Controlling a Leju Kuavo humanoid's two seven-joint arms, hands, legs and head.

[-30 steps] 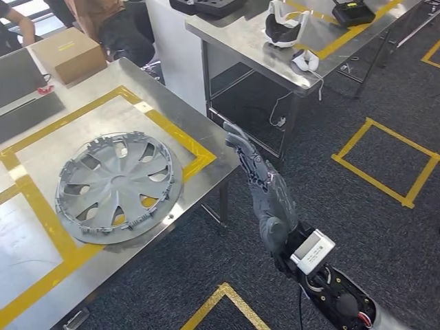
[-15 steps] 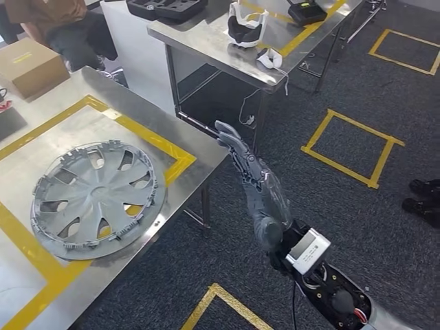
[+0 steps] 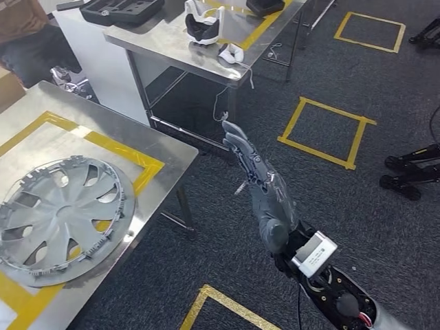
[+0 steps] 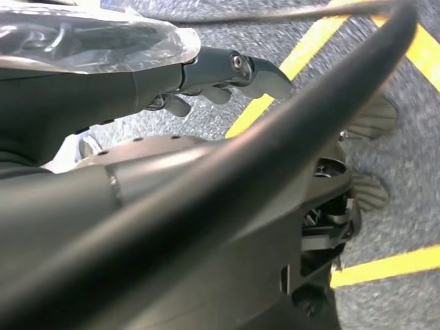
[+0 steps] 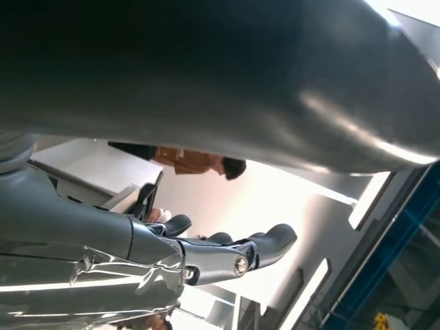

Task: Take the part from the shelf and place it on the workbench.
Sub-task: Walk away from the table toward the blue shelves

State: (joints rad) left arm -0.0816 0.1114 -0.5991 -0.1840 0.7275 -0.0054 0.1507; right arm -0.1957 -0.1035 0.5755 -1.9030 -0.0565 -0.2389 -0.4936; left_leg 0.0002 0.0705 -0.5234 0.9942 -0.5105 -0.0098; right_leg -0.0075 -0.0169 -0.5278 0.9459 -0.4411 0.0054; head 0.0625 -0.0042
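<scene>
Right hand [image 3: 262, 189] empty, fingers straight and apart, raised over carpet. Left hand [image 4: 228, 72] empty too, fingers extended, hanging by floor. Wheel cover [image 3: 60, 216] well left of right hand, flat on workbench [image 3: 171, 155]. Placement looks done; retreat without brushing it.

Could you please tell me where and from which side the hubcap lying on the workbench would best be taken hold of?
Probably by its outer rim, coming from the workbench's front edge. The hubcap lies flat, its rim close to that edge, so fingers could pinch the thin toothed rim there. The spoke openings offer a second hold. The right hand is raised empty beside the bench.
</scene>
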